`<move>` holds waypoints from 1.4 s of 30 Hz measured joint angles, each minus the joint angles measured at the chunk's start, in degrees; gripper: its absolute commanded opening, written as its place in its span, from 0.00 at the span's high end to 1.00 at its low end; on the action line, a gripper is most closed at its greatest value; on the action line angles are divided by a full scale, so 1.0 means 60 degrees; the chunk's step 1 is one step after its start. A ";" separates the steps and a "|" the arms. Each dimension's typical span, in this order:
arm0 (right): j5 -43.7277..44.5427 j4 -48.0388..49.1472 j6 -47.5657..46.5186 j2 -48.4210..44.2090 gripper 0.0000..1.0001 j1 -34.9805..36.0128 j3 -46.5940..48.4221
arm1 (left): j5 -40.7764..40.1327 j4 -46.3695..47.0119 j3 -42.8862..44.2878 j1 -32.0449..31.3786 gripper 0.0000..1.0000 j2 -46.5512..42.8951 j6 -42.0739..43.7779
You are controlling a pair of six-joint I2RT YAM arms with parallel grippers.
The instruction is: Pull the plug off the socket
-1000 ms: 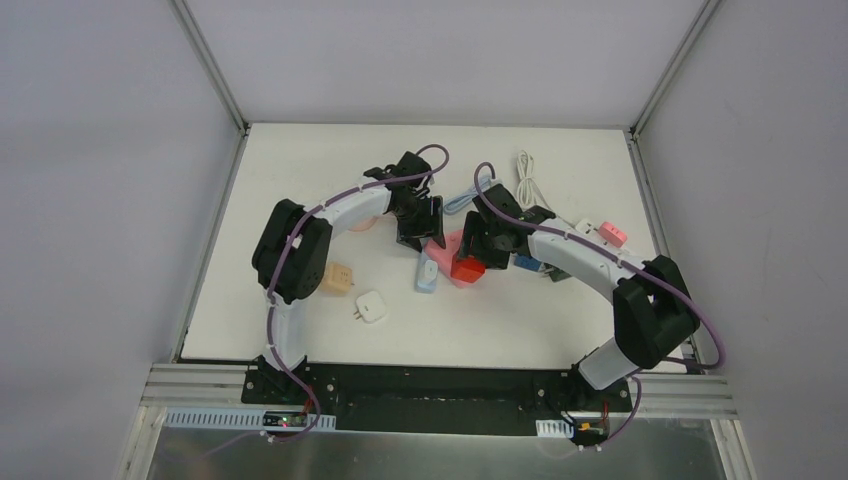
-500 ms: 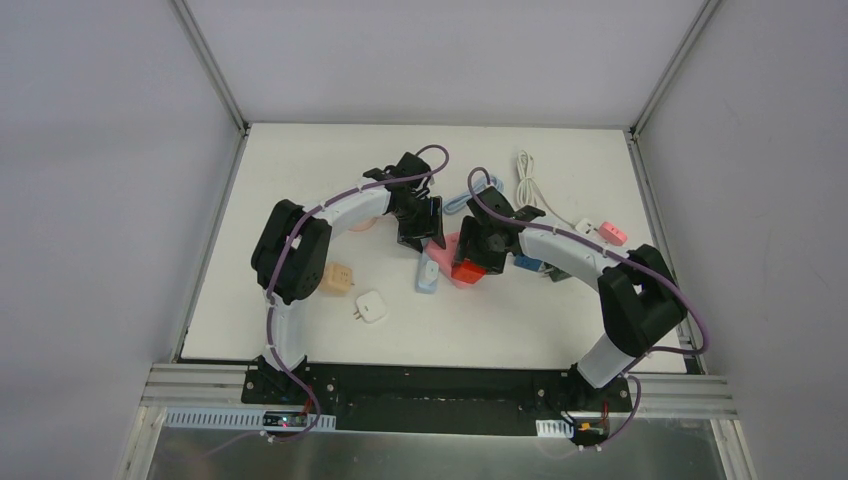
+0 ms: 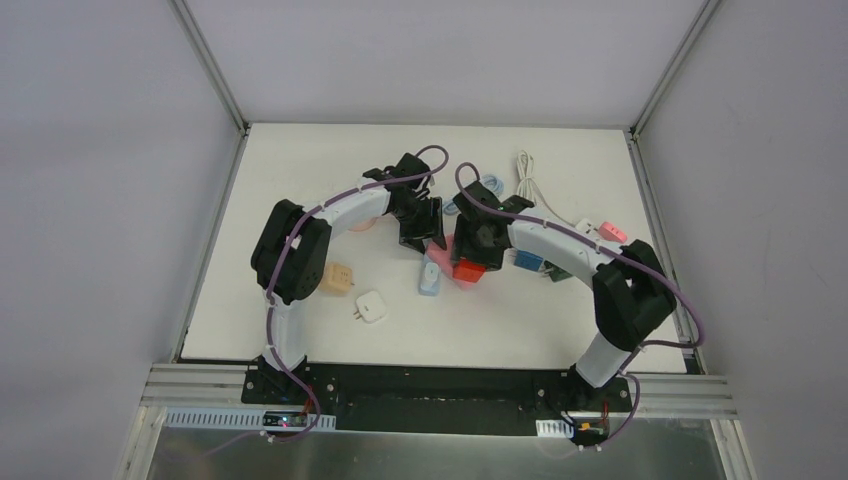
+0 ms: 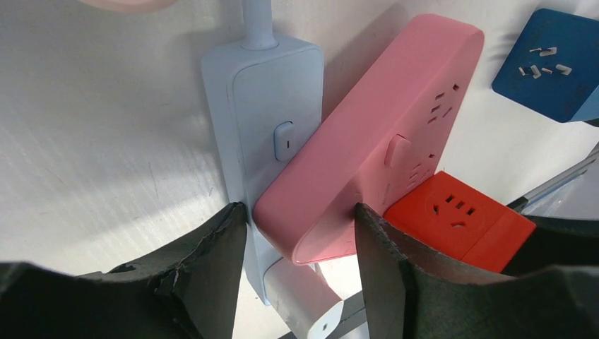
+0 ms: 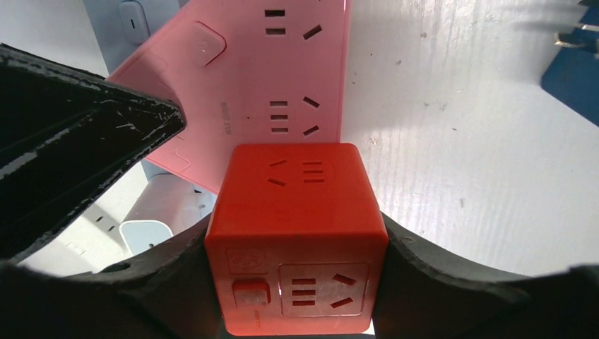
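The pink power strip (image 3: 438, 256) lies tilted, leaning on a light-blue strip (image 3: 428, 281). A red cube plug (image 3: 468, 270) sits on its near end; its prongs are hidden. My left gripper (image 3: 424, 240) is shut on the pink strip's end, with the strip (image 4: 367, 148) held between the jaws of the gripper (image 4: 300, 240). My right gripper (image 3: 472, 258) is shut on the red cube (image 5: 300, 233), with one finger on each side of the gripper's (image 5: 297, 244) grip. The pink strip (image 5: 268, 78) lies just beyond the cube. The cube also shows in the left wrist view (image 4: 459, 219).
A blue cube adapter (image 3: 527, 262) and a dark block (image 3: 558, 272) lie under my right forearm. A peach cube (image 3: 336, 278) and a white adapter (image 3: 371, 306) lie front left. A white cable (image 3: 530, 180) and a pink-and-white plug (image 3: 608, 233) lie back right.
My right arm has swung left, bringing its wrist closer to my left gripper. The red cube and pink strip have stayed almost in place. The left arm has not moved.
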 measured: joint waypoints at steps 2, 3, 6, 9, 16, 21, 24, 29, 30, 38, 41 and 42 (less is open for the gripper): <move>0.0652 -0.0761 -0.0033 0.0408 1.00 0.0339 0.0754 | -0.0011 -0.0127 0.0055 0.0018 0.62 0.0000 -0.0015; 0.0885 -0.0976 -0.0029 0.0539 1.00 0.0459 0.0969 | -0.0015 -0.0193 0.0084 0.0025 0.62 0.0000 -0.0015; 0.0965 -0.0994 -0.0022 0.0546 1.00 0.0525 0.0998 | -0.0036 -0.0342 0.0135 0.0047 0.62 0.0011 -0.0011; 0.0517 -0.0612 -0.0022 0.0284 1.00 0.0288 0.0616 | -0.0058 -0.0379 0.0146 0.0044 0.62 0.0015 -0.0007; -0.1290 0.0903 -0.0040 -0.0568 1.00 -0.0612 -0.0940 | -0.0058 -0.0404 0.0200 -0.0022 0.63 0.0022 0.0036; -0.0852 0.0561 -0.0153 -0.0561 1.00 -0.0412 -0.0710 | 0.0087 -0.0481 0.0270 -0.0015 0.64 0.0113 0.0131; -0.0408 -0.0171 -0.0219 -0.0448 1.00 -0.0251 -0.0251 | 0.0415 -0.0495 0.0259 -0.0011 0.66 0.0182 0.0131; 0.0321 -0.1392 -0.0280 0.0226 1.00 0.0142 0.0900 | 0.0678 -0.0382 0.0142 0.0047 0.72 0.0175 0.0138; 0.0426 -0.1566 -0.0273 0.0350 1.00 0.0226 0.1093 | 0.0743 -0.0350 0.0095 0.0073 0.73 0.0164 0.0138; 0.0463 -0.2073 -0.0266 0.0681 1.00 0.0313 0.1643 | 0.1013 0.0233 -0.0492 0.0200 0.79 -0.0058 0.0124; -0.0095 -0.1894 -0.0361 0.0565 1.00 0.0036 0.1446 | 0.1042 0.0612 -0.0798 0.0211 0.80 -0.0208 0.0098; -0.0244 -0.1767 -0.0412 0.0466 1.00 -0.0036 0.1308 | 0.1045 0.0765 -0.0929 0.0211 0.81 -0.0277 0.0087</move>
